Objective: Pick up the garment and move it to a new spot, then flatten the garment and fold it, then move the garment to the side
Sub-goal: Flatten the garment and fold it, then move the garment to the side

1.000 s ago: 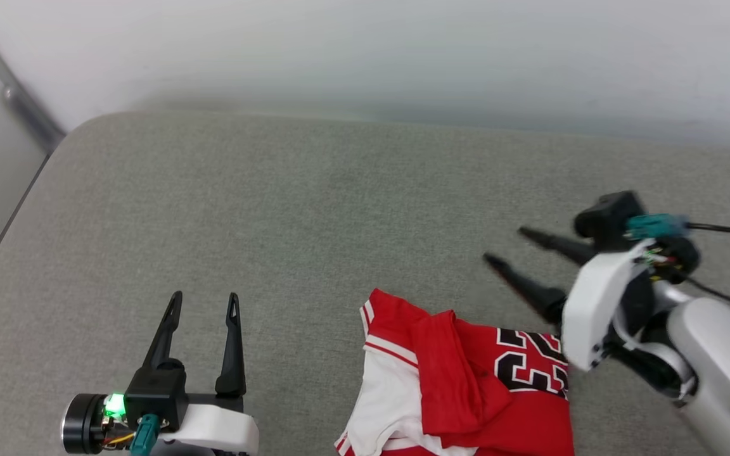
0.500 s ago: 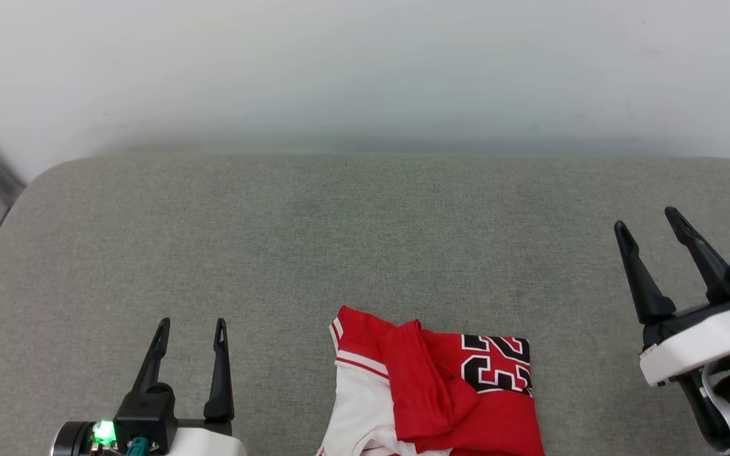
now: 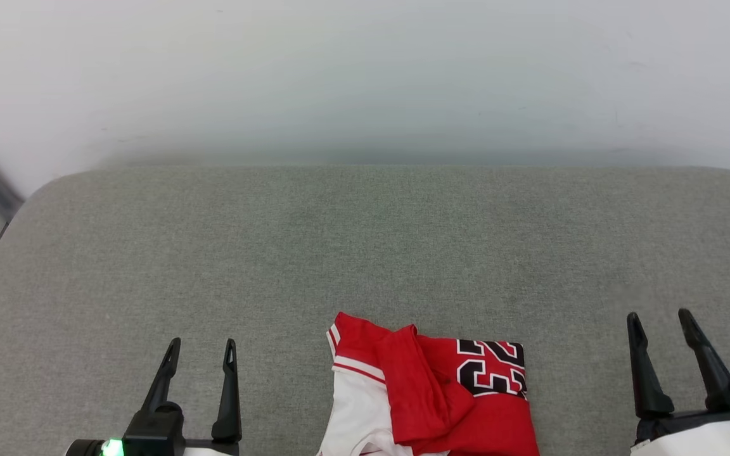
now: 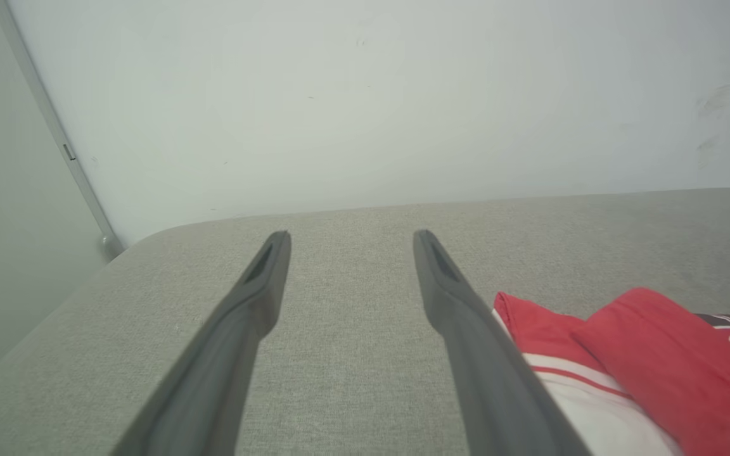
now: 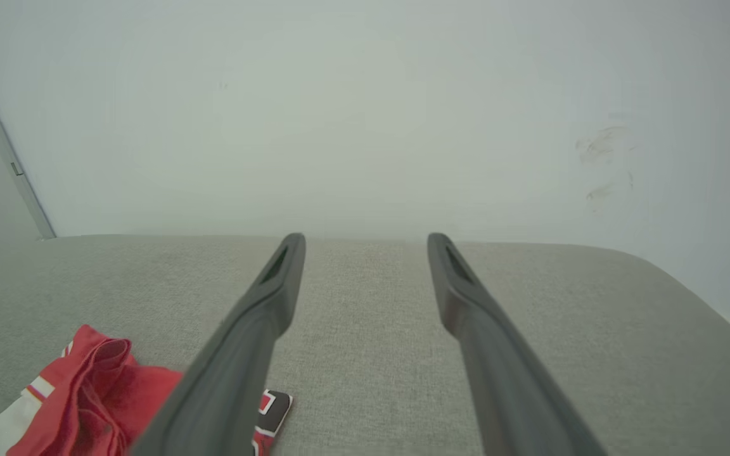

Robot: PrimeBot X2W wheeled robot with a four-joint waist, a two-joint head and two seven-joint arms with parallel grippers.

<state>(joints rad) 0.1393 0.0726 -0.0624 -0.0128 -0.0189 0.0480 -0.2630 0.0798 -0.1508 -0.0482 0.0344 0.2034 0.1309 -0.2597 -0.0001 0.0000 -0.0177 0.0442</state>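
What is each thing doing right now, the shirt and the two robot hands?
garment: lying roughly folded on the grey padded surface, number print facing up, a red flap across it, not held.
left gripper: open, empty, apart from the garment.
right gripper: open, empty, apart from the garment.

The left pincer (image 3: 203,343) is made up of two long, dark fingers (image 3: 229,392), each tapered to a narrow tip in which a slim slot is cut. They are carried on a black block (image 3: 157,425), beside which a small green light (image 3: 111,448) is lit. The right pincer (image 3: 658,315) is built alike, and a white housing (image 3: 701,441) is seen beneath its base.
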